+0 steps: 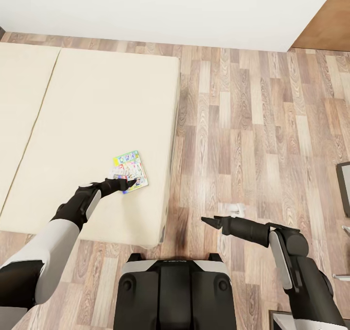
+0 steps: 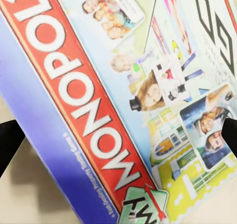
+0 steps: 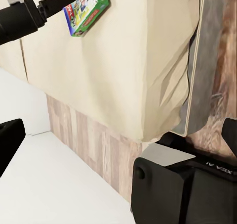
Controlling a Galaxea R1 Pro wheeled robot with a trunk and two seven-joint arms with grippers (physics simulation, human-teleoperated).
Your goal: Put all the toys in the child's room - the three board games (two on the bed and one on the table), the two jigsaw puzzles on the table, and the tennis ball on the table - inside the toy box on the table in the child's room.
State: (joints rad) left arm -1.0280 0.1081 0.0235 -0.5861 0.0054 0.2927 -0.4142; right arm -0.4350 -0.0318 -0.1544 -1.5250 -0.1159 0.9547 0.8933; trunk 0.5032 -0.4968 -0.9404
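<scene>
One board game (image 1: 130, 170), a flat colourful box, lies on the beige bed (image 1: 97, 101) near its right edge. In the left wrist view the box (image 2: 123, 85) is very close and shows a red "MONOPOLY" band. My left gripper (image 1: 128, 183) hovers at the box's near edge, open, its fingertips (image 2: 10, 140) spread wide on either side of the box without closing on it. My right gripper (image 1: 209, 220) hangs open over the wood floor to the right of the bed, holding nothing. From the right wrist view I see the same box (image 3: 85, 6) and the bed's side (image 3: 123, 61).
The robot's dark base (image 1: 175, 291) stands against the bed's near corner. Wood-plank floor (image 1: 262, 126) stretches to the right up to a white wall (image 1: 170, 4). A small white part sits on the robot's right gripper, and a dark-edged object (image 1: 344, 186) shows at the right border.
</scene>
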